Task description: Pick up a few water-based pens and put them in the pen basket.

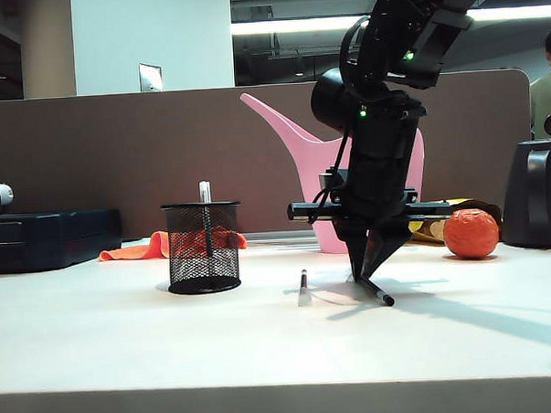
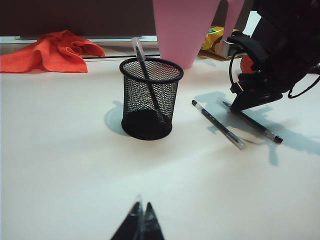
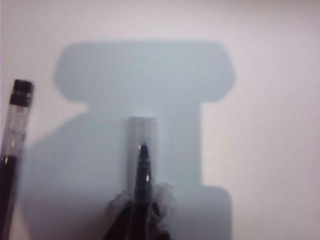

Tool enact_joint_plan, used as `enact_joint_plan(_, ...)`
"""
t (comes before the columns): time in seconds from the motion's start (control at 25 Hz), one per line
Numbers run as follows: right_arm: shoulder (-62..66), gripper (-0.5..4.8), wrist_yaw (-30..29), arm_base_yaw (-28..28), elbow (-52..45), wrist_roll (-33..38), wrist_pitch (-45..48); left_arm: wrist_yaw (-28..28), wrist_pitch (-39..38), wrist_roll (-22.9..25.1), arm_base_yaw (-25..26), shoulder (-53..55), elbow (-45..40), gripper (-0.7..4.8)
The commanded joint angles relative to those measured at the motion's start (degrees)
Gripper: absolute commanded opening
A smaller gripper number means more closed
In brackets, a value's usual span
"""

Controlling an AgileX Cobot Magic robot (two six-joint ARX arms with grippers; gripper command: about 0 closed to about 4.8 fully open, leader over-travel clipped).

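On the bench right of the pen basket [image 1: 202, 247], which already holds one pen, the right tool [image 1: 367, 274] is clenched on a second pen [image 3: 143, 172] for lifting, while the left tool [image 2: 140, 223] waits clenched, well apart.

White table [image 1: 98, 342] — on it the mesh basket [image 1: 203, 247], two pens [image 2: 218, 124] [image 2: 255, 122] lying near each other, an orange cloth [image 1: 136, 250], pink can [image 1: 322, 172], orange ball [image 1: 470, 233] — black cases [image 1: 48, 238] far left.
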Motion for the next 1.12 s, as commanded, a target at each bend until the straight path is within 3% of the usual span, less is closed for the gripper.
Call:
enact_joint_plan(0.04,0.7,-0.09,-4.2,0.2,-1.2,-2.7,-3.4,0.2,0.5,0.1,0.0,0.0,0.1,-0.04)
enact_joint_plan(0.2,-3.1,-0.08,-9.5,0.1,-1.2,-5.0,-1.0,0.2,0.5,0.1,0.0,0.1,0.1,-0.04)
enact_joint_plan(0.44,-10.3,-0.08,-9.9,0.1,-1.2,-6.2,6.7,0.2,0.5,0.1,0.0,0.1,0.1,-0.04)
enact_joint_plan(0.64,-12.8,-0.09,-22.7,0.2,-1.2,-7.4,24.3,0.2,0.5,0.1,0.0,0.0,0.1,-0.04)
enact_joint_plan(0.96,-10.4,-0.08,-30.2,0.7,-1.2,-7.4,51.9,0.2,0.5,0.1,0.0,0.1,0.1,-0.04)
enact_joint_plan(1.12,-6.6,-0.08,-33.3,1.0,-1.2,-7.2,60.1,0.2,0.5,0.1,0.0,0.0,0.1,-0.04)
